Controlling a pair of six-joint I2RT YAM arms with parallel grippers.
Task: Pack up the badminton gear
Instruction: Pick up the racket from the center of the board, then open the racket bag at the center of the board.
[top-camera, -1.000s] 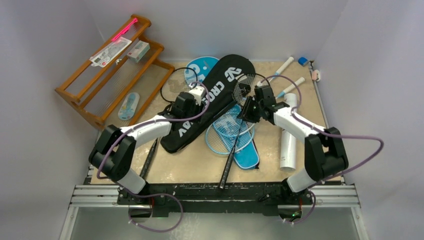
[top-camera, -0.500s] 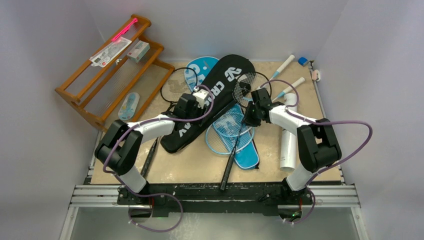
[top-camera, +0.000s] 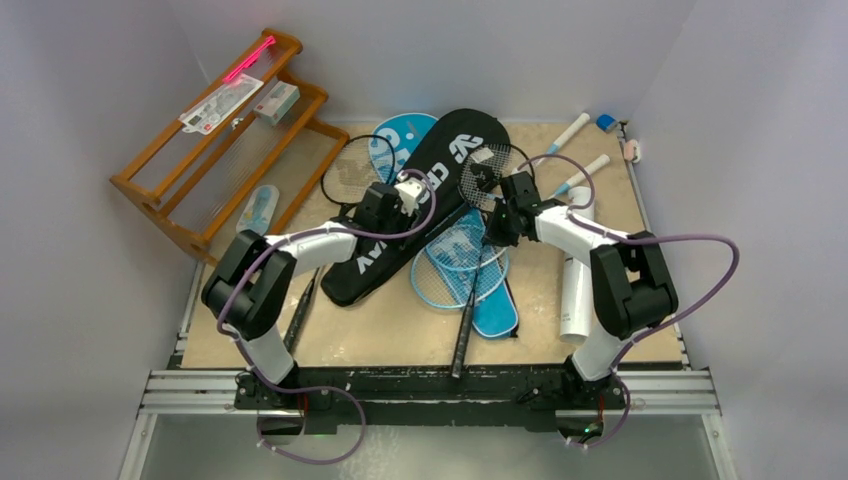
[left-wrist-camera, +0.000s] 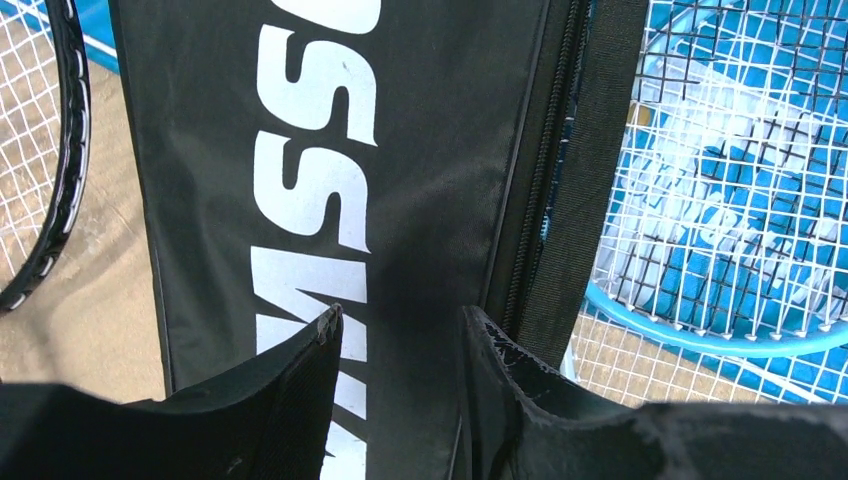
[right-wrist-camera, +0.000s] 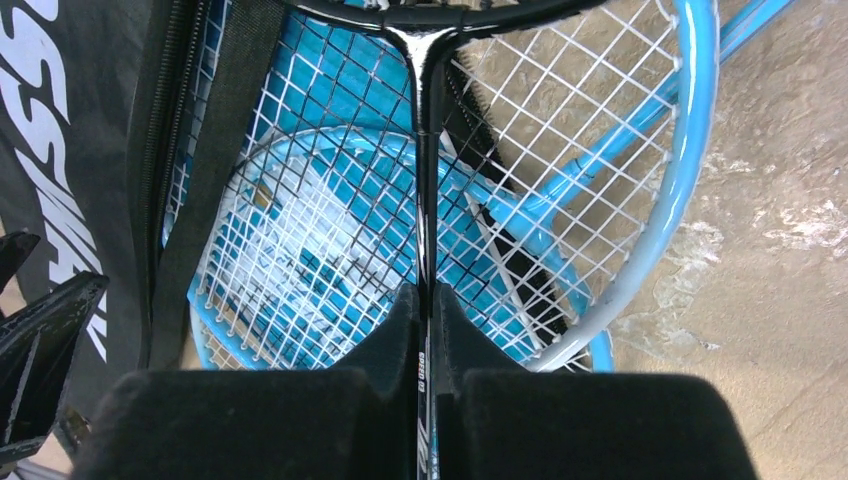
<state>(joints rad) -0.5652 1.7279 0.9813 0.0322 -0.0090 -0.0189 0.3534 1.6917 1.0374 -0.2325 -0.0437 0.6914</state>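
Moved since a second ago: the right gripper, then about a quarter open, is now clamping shut on the thin shaft of the black racket just below its head, the racket's handle is swinging slightly across the table, and the left gripper is reaching further along the black "CROSSWAY" cover, jaws standing half apart beside its zip, contact with the cloth not discernible. Handling, as judged: racket light, stiff, springy, strings fragile, so the shaft is serving as the sound hold; cover limp. Containers: both covers are lying flat, contents unseen, the light-blue rackets resting on the blue cover, not inside.
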